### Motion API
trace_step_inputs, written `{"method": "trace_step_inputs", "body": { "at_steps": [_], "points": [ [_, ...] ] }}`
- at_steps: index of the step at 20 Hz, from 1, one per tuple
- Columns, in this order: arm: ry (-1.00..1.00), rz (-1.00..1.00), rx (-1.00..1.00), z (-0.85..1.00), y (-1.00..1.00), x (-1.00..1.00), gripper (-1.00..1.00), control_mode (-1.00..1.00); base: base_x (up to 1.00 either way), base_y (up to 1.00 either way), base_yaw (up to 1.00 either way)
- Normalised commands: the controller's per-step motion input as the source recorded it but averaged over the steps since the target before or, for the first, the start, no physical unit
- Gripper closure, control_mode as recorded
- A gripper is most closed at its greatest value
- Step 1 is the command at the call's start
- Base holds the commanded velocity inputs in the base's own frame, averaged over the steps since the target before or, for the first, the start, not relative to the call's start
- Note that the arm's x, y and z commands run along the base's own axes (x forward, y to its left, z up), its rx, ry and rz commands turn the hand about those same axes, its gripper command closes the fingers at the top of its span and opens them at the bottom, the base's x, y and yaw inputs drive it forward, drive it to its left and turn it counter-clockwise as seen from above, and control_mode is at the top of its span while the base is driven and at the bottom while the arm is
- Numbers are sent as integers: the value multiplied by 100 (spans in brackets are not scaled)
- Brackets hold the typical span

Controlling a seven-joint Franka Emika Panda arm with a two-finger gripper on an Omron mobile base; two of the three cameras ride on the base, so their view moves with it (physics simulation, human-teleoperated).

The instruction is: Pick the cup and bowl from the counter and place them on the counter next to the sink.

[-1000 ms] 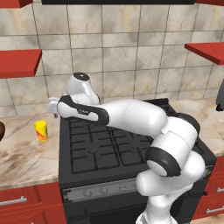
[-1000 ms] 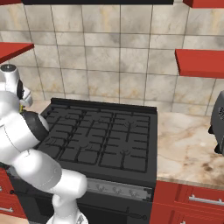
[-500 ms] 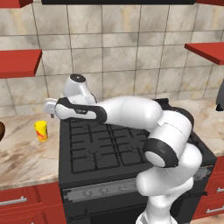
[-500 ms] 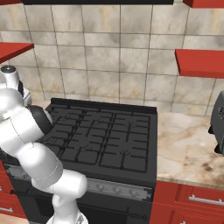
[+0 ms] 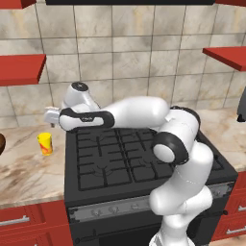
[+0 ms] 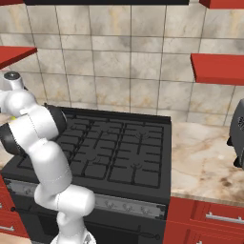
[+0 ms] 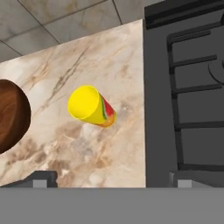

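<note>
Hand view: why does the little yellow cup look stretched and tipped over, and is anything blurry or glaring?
In the hand view the cup is seen steeply from above, so it looks slanted; in the left base view it stands upright on the counter. The bowl is cut off at the edge. Light is even, shadows faint, no glare or blur.
</note>
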Motion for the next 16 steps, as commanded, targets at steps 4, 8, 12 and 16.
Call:
{"method": "trace_step_inputs", "body": {
  "at_steps": [4, 8, 12, 16],
  "points": [
    [0, 0, 0, -4, 25, 6, -100, -100, 0, 0, 0],
    [0, 0, 0, 0, 13, 3, -100, -100, 0, 0, 0],
    [0, 0, 0, 0, 4, 9, -100, -100, 0, 0, 0],
    [0, 0, 0, -4, 0, 20, -100, -100, 0, 0, 0]
  ]
}}
